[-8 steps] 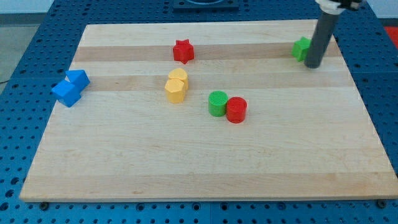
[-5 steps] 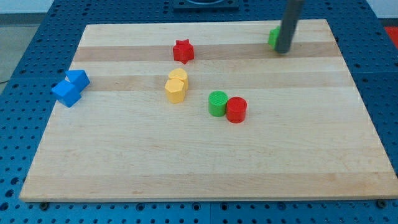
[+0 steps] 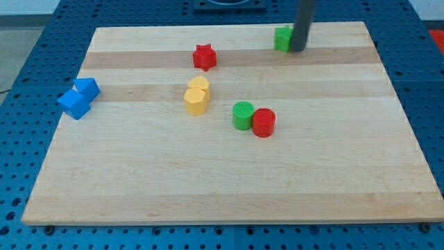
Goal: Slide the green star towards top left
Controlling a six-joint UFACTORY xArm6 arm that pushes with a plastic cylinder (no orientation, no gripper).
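Camera view puts my tip point(image 3: 297, 49) near the wooden board's point(image 3: 333, 160) top edge, pressed against the right side of the green star point(image 3: 282, 38), which the rod partly hides from you. You have no fingers to read, only the plain rod. Left and below the tip you see the red star point(image 3: 204, 57), then two touching yellow blocks point(image 3: 197, 96), a green cylinder point(image 3: 243, 115) touching a red cylinder point(image 3: 263, 123), and far left two touching blue blocks point(image 3: 78, 98).
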